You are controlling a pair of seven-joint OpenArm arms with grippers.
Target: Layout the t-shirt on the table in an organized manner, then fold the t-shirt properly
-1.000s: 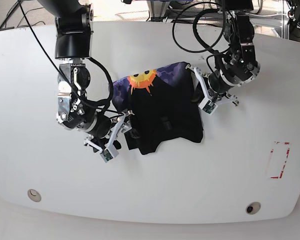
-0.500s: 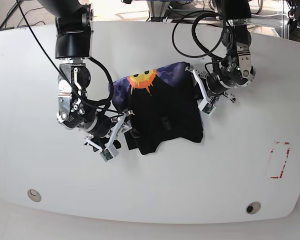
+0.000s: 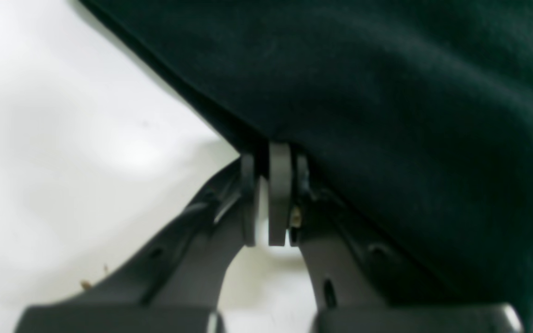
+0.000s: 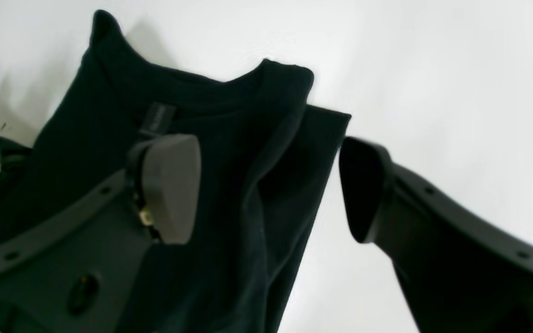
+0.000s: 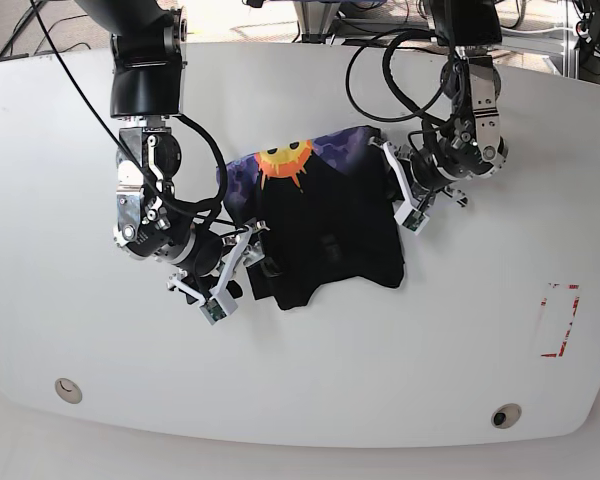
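The left gripper [image 5: 388, 172], jaws clamped on the t-shirt's [image 5: 325, 225] far-right edge, has moved lower, holding the bunched cloth mid-surface. The right gripper [image 4: 266, 185] stays at the near-left hem, jaws apart. Spreading seems under way.

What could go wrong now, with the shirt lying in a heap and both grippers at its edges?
1. The left gripper is shut right at the hem of the t-shirt; such a thin pinch may slip out when it pulls.
2. The right gripper is open astride a folded edge near the collar; closing there may catch several layers, leaving the shirt bunched.
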